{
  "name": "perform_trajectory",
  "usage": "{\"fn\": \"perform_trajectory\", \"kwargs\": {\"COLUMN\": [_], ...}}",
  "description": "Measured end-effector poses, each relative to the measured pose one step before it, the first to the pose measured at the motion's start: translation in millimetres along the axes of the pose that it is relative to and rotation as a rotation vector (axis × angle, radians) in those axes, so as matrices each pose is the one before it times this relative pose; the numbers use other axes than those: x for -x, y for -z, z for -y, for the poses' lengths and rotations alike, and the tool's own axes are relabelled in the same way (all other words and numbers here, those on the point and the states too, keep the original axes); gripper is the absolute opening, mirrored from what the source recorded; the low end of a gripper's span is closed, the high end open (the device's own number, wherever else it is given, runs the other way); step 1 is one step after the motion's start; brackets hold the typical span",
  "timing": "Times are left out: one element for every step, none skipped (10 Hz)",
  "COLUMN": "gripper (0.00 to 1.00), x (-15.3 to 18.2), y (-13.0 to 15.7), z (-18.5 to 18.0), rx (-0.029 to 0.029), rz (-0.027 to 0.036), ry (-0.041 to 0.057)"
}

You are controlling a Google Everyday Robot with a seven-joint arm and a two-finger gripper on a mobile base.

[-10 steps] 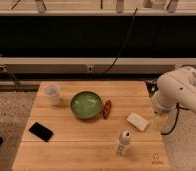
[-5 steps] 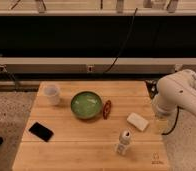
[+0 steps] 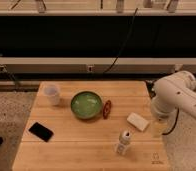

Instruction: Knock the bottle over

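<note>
Ideally the pincer (image 3: pixel 159 128), hanging at the edge of the bench (image 3: pixel 81 150) just beyond the white block (image 3: pixel 137 121) (spread or pressed together, I cannot tell), should swing past that block and strike the bottle (image 3: pixel 124 142), upright near the front edge, high near its cap.

— What moved?
— Only the white robot arm (image 3: pixel 177 97) at the right edge of the light wooden desk (image 3: pixel 91 145). It has sunk a little.
— And the hand?
— The hand (image 3: pixel 159 126) hangs beneath it, seemingly slightly nearer the flat white rectangular block (image 3: pixel 138 121).
</note>
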Motion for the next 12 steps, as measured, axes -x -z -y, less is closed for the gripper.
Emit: {"fn": "perform_trajectory", "kwargs": {"gripper": [0.8,0.8,0.8,0.8,0.8,0.78,0.75,0.78,0.8,0.76,0.69,0.6], "x": [3.78,11.05,8.43,4.22,3.65,6.25,12.48,10.81,6.83,2.3,2.9,8.61], "y": [-0.33,-1.27,-1.23,-0.44,-0.59,0.29,0.12,-1.77,-1.23,-0.89,-0.37,-0.22], "z": [-3.5,-5.28,-5.07,-4.38,-5.33,-3.26,-0.82,-4.87,-4.55,-2.1,-0.16,0.37], "rx": [0.0089,0.01173,0.00971,0.00468,0.00548,0.00395,0.0023,0.00792,0.00702,0.00301,0.00129,0.0023], "rz": [0.00006,-0.00021,-0.00021,-0.00251,-0.00293,-0.00388,-0.0022,-0.00389,-0.00161,-0.00187,-0.00153,-0.00083], "ry": [0.00607,0.01522,0.01129,0.00885,0.01048,0.00679,0.01206,0.0084,0.00957,0.00721,0.00534,0.00836]}}
